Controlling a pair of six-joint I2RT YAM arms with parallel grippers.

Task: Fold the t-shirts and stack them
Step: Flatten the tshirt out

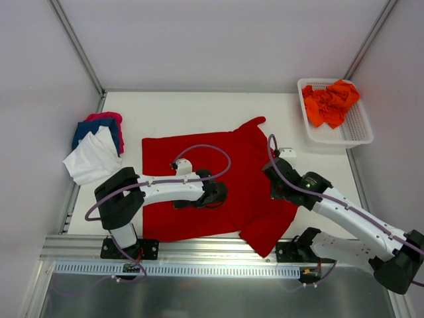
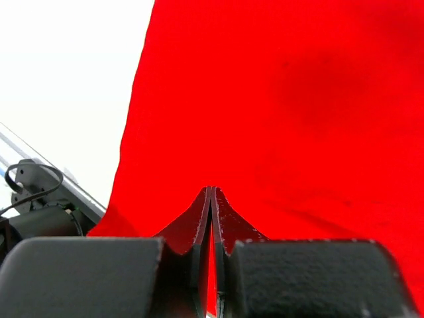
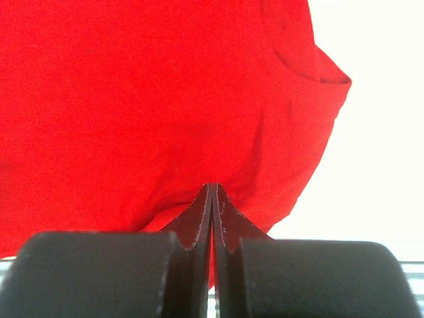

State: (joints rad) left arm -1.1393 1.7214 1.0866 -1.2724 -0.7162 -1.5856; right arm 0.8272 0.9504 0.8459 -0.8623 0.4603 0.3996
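A deep red t-shirt lies spread flat in the middle of the table, one sleeve pointing to the back right and one to the front right. My left gripper rests low over the shirt's middle, its jaws shut tip to tip with no cloth pinched between them. Over the shirt's right side, my right gripper is likewise shut with nothing in it; a sleeve shows ahead of it. White, blue and pink t-shirts lie piled at the left. Orange t-shirts fill the basket.
The white mesh basket stands at the back right corner of the table. A metal rail runs along the near edge, carrying both arm bases. White walls close in the left, back and right sides.
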